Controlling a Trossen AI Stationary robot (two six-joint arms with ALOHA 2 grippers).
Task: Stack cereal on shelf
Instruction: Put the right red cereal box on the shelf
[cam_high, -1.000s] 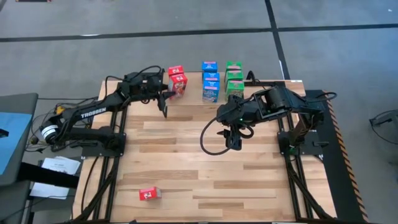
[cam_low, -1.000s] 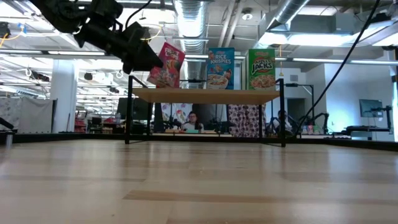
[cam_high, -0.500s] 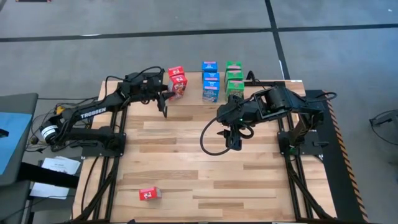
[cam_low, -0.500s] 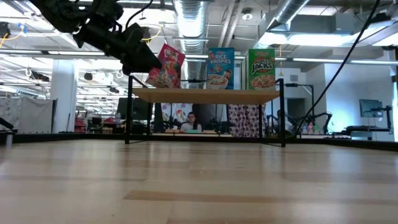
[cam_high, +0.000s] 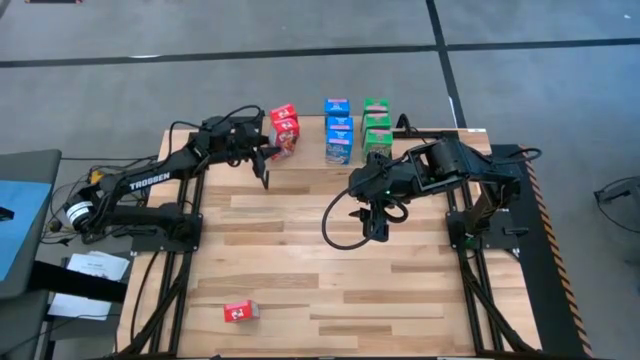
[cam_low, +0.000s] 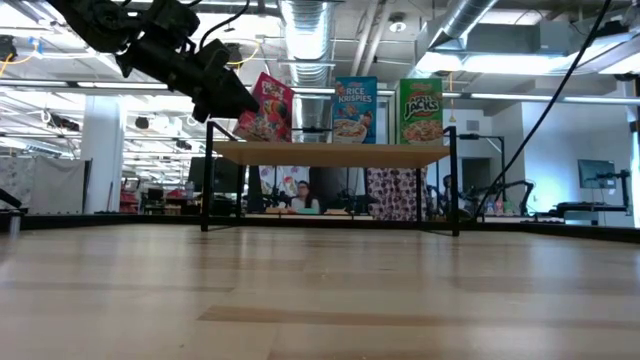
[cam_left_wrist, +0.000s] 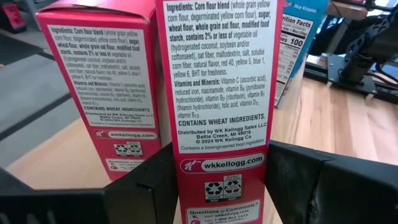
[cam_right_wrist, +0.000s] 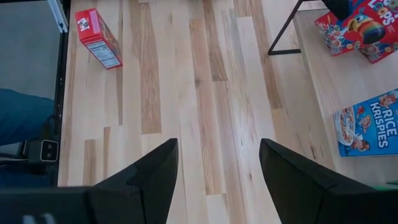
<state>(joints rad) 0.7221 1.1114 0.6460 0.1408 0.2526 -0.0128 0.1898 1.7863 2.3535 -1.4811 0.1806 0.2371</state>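
Note:
The shelf (cam_high: 310, 145) stands at the table's far side, and its light wood top shows in the low view (cam_low: 330, 153). Blue boxes (cam_high: 339, 127) and green boxes (cam_high: 377, 122) stand on it, with one red box (cam_high: 283, 112) at its far left. My left gripper (cam_low: 232, 98) is shut on a second red box (cam_low: 265, 105), which tilts over the shelf's left end. A third red box (cam_high: 240, 312) lies flat near the table's near edge. My right gripper (cam_high: 375, 228) hangs open and empty over the table's middle. My left gripper pinches the red box between its two fingers (cam_left_wrist: 143, 186), one on each broad face, with the narrow ingredients panel (cam_left_wrist: 199, 180) showing between them. The fingers come from the table's left, slanting down. The box is tilted; I cannot tell whether its lower edge touches the shelf top.
Bare wooden tabletop lies between the shelf and the lone red box (cam_right_wrist: 98, 37). The shelf's thin black legs (cam_low: 205, 190) stand at its corners. A person shows in the room beyond the shelf (cam_low: 302, 195).
My left gripper has lowered the red box a little. The box stays tilted.

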